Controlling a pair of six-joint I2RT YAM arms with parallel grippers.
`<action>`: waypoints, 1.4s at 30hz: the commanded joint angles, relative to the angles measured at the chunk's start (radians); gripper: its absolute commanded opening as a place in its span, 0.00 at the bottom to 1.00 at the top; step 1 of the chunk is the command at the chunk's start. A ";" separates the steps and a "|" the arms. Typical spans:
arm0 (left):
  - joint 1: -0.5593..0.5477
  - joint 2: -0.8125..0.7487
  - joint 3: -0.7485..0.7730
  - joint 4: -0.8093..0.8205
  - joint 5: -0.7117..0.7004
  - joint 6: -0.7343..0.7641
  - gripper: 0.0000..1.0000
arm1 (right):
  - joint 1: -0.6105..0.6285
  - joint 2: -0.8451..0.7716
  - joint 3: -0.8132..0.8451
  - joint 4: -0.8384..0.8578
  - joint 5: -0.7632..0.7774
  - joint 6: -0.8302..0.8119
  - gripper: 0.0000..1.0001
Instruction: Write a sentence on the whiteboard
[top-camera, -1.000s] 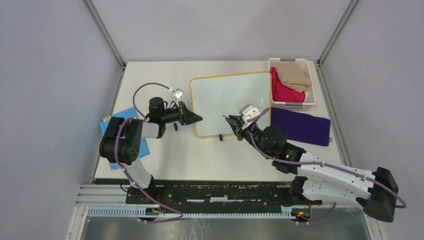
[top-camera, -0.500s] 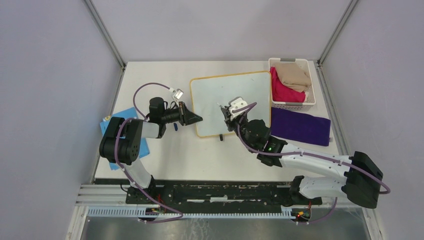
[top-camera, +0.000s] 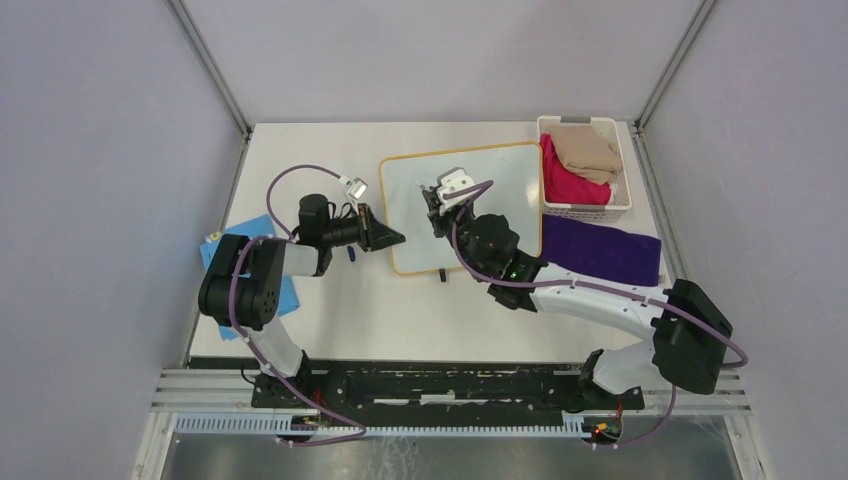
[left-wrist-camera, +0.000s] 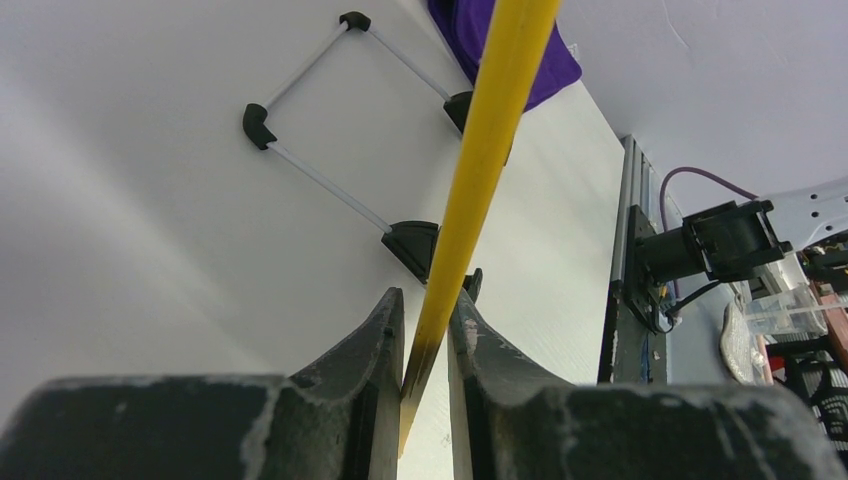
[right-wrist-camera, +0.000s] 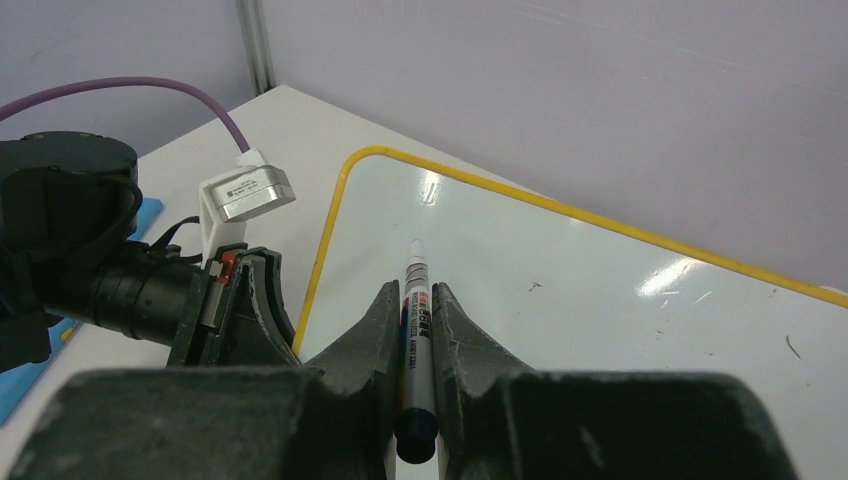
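The whiteboard (top-camera: 500, 190) stands tilted on the table with its yellow frame and glossy white face. I see no blue words on it, only small specks. My left gripper (top-camera: 395, 238) is shut on the board's left frame edge (left-wrist-camera: 478, 160), which runs between its fingers (left-wrist-camera: 375, 340). My right gripper (top-camera: 432, 200) is over the board's upper left part, shut on a grey marker (right-wrist-camera: 416, 330). The marker's white tip points at the board face (right-wrist-camera: 600, 300) near the left frame. I cannot tell whether the tip touches. The board's black feet (left-wrist-camera: 415, 245) show in the left wrist view.
A white basket (top-camera: 592, 211) with red and beige cloths stands at the board's right. A purple cloth (top-camera: 600, 253) lies in front of the basket. A blue cloth (top-camera: 225, 255) lies under the left arm. A small dark blue object (top-camera: 352, 253) lies near the left gripper.
My right gripper has carried the marker from the board's lower middle up and left to its upper left part. The left gripper and the board have not moved.
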 joint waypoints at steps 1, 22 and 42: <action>-0.006 -0.027 0.018 -0.051 -0.030 0.070 0.02 | -0.015 0.026 0.058 0.045 -0.027 0.023 0.00; -0.015 -0.044 0.024 -0.103 -0.044 0.111 0.02 | -0.052 0.160 0.169 0.023 -0.080 0.073 0.00; -0.018 -0.047 0.029 -0.124 -0.051 0.126 0.02 | -0.077 0.158 0.087 -0.002 -0.061 0.093 0.00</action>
